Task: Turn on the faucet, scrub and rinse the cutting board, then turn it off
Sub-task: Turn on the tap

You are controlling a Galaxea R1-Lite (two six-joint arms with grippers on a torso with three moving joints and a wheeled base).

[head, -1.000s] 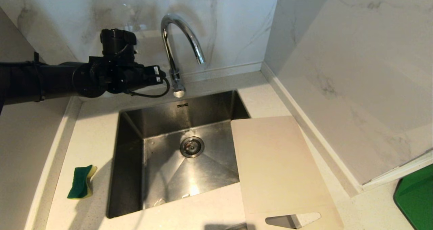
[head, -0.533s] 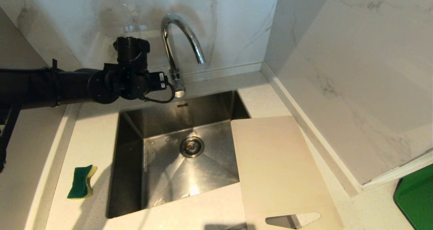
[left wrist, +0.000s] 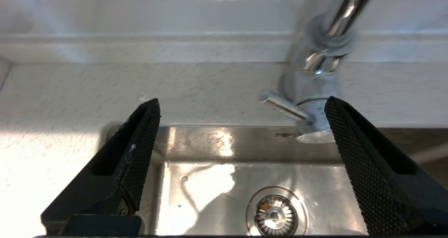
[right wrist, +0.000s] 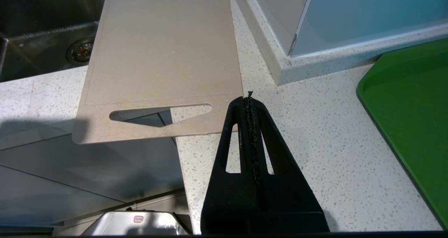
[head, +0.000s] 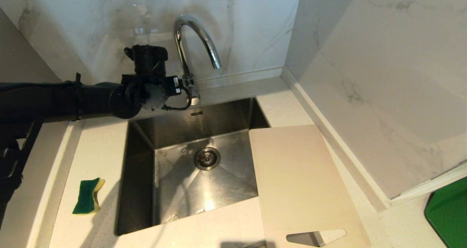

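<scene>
A pale speckled countertop (head: 98,149) runs into a marble-walled corner, with a steel sink (head: 189,160) sunk in it, dry as far as the pictures tell, no water falling from the spout. The faucet (head: 189,47) stands at the back rim, its thin lever (left wrist: 281,105) sticking out sideways from the base. The left gripper (left wrist: 241,140) hovers just in front of that base with its jaws spread wide and empty; in the left wrist view the lever lies between the fingers, close to one finger (left wrist: 353,150) and well apart from the other. The cutting board (head: 299,182) lies flat to the right, one corner over the sink, its handle end past the counter's front edge. A green and yellow sponge (head: 87,196) waits left of the sink. The right gripper (right wrist: 249,101) hangs parked with jaws pressed together on nothing, near the board's handle end. The risk, as I judge it: the lever is thin, smooth and off-centre in the jaws, so a closing or a sideways push may slip off it or strike the faucet body instead. A hard push could open the flow too far and splash the counter. The overhanging board could also tip if bumped.
</scene>
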